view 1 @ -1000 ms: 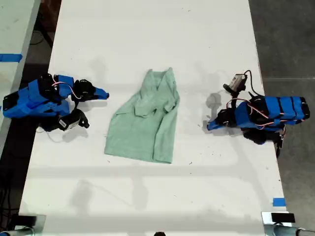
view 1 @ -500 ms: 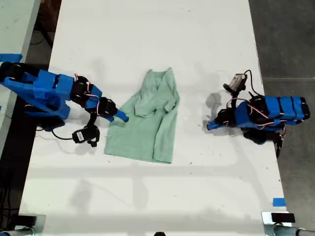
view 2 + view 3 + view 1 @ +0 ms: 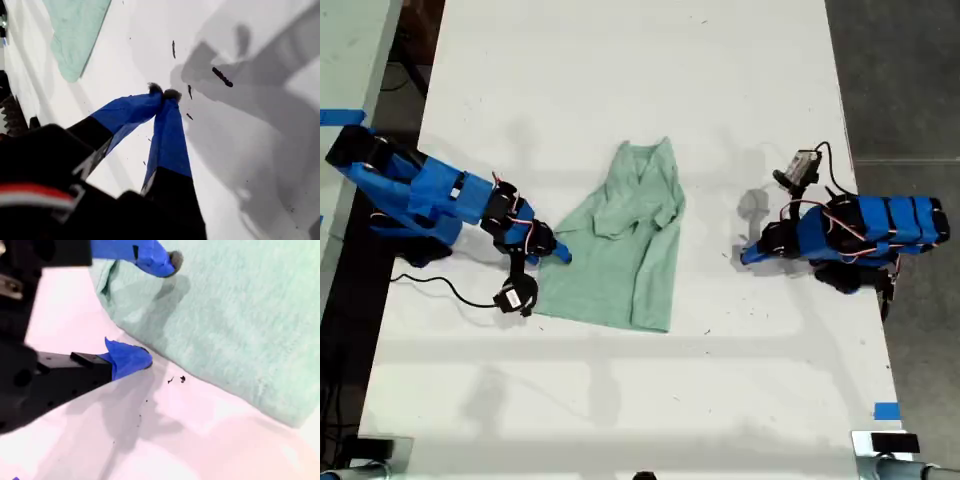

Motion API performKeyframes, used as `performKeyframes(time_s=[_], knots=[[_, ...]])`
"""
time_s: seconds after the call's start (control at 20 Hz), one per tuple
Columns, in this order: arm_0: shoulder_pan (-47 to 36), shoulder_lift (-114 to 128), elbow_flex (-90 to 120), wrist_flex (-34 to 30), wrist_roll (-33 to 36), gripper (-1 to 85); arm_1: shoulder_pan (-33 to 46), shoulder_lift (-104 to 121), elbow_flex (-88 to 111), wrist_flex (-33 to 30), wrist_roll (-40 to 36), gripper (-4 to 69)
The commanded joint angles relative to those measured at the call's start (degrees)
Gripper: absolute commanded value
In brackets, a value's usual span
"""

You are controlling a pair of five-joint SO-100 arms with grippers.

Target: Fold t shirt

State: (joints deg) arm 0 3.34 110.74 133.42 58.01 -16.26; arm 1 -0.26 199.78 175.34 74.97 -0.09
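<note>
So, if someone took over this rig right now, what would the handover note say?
My first end effector: shut, empty, on bare table at the exterior view's right, clear of the t shirt.
My second end effector: open, straddling the shirt's edge at the exterior view's left, one finger over the fabric, one on the table; nothing gripped yet.
The shirt lies mid-table, partly folded lengthwise and wrinkled.
Left: close on the edge and finish folding.

- Showing blue plastic arm segments (image 3: 420,190) joined by black servo blocks.
- Trailing thin red and white wires (image 3: 850,228).
- Ending in tapered blue fingers (image 3: 167,142) with dark tips.
</note>
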Motion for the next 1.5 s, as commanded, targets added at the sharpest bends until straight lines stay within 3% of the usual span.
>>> performKeyframes(time_s=[0.0, 0.2, 0.25, 0.5, 0.8, 0.9, 1.3, 1.45], knots=[[1.23, -0.44, -1.58, 0.35, -1.49, 23.1, 0.18, 0.79, 2.81, 0.09, -1.32, 0.2], [0.00, -6.86, -3.25, -1.05, 1.49, 19.0, 0.18, 0.79, 2.81, 0.09, -1.32, 0.2], [-0.26, -8.35, -3.96, -1.32, 2.72, 0.1, 0.18, 0.79, 2.81, 0.09, -1.32, 0.2], [-0.18, -7.65, -9.93, 5.45, 2.64, -0.2, 0.18, 0.79, 2.81, 0.09, -1.32, 0.2], [0.70, -9.84, -32.70, 24.61, 2.02, -0.2, 0.26, 0.79, 2.81, 0.09, -1.32, 0.2], [0.70, -13.01, -41.92, 28.74, 4.66, -0.2, 0.26, 0.79, 2.81, 0.09, -1.32, 0.2], [-0.35, -41.66, -77.43, 29.53, 17.31, -0.2, 0.26, 0.79, 2.81, 0.09, -1.41, 0.2], [-0.26, -42.54, -79.19, 23.12, 20.21, -0.2, 0.26, 0.79, 2.81, 0.09, -1.41, 0.2]])
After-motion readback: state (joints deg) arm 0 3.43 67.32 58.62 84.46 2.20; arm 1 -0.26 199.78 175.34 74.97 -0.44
